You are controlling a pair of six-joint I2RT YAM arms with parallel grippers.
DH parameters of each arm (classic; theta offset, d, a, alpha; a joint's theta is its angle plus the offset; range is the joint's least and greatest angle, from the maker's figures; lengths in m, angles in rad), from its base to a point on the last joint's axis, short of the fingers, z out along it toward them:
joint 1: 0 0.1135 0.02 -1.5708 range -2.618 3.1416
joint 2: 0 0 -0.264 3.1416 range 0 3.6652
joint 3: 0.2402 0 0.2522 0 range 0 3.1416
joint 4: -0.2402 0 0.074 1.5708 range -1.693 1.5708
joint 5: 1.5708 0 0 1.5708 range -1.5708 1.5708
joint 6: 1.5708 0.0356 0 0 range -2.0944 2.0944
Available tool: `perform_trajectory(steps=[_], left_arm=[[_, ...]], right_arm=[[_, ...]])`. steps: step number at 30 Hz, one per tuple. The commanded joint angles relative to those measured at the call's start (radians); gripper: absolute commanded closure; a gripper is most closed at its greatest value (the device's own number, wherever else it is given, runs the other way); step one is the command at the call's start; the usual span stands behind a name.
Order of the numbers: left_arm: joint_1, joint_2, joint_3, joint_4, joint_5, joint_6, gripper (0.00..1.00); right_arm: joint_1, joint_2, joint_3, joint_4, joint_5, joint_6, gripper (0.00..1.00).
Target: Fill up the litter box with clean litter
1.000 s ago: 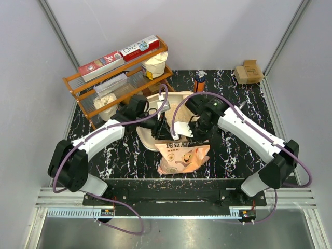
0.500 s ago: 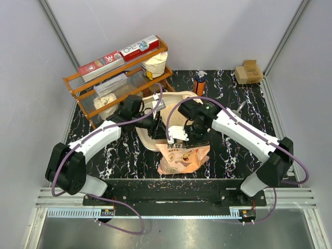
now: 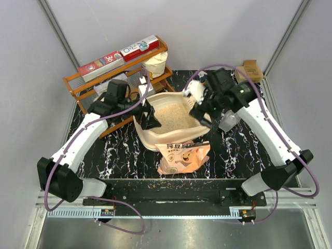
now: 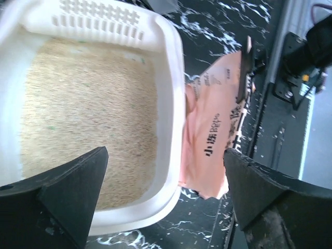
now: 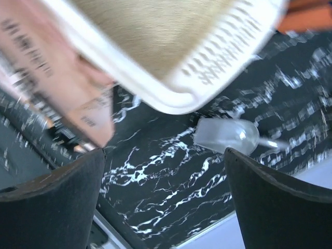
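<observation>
- The litter box [image 4: 174, 88] sits in the middle of the black marbled tabletop [image 3: 119, 155], a cream tray with a raised rim.
- Its floor is covered with sandy-tan litter [image 4: 88, 114], spread fairly evenly up to the walls.
- The box's slotted section [image 5: 228, 46] is at the end nearest a clear plastic scoop [image 5: 228, 135], which lies on the tabletop just beside that end.
- A peach-orange bag [image 3: 182, 155] with dark characters and a cartoon cat lies flat against the near side of the box. Its edge meets the rim.
- The left claw [image 4: 165, 153] is released, fingers spread wide with nothing between them. It hangs above the left side of the box, looking down on the litter.
- The right claw [image 5: 164, 153] is also released and empty, above the tabletop at the slotted end of the box.
- An orange wooden rack [image 3: 85, 101] stands at the far left, with a long red and white carton [image 3: 119, 54] on its top shelf.
- A small cardboard box [image 3: 248, 71] sits in the far right corner, well apart from everything else.
</observation>
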Motion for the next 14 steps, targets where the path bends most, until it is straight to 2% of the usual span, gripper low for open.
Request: perform_trajectory(steps=[1,6,9,14], left_arm=[[0.045,-0.074,0.112,-0.091,-0.127,0.065,0.01],[0.082,-0.105,0.118,-0.037,-0.242,-0.034,0.01],[0.126,-0.121,0.08,0.001,-0.243,-0.097,0.01],[0.189,-0.14,0.031,0.054,-0.236,-0.187,0.01]], right_arm=[[-0.089,-0.034,0.038,0.16,0.156,0.294,0.0],[-0.089,-0.065,-0.066,0.331,0.431,0.49,0.0],[-0.089,-0.077,-0.118,0.365,0.471,0.478,0.0],[-0.089,-0.071,-0.172,0.391,0.456,0.486,0.0]])
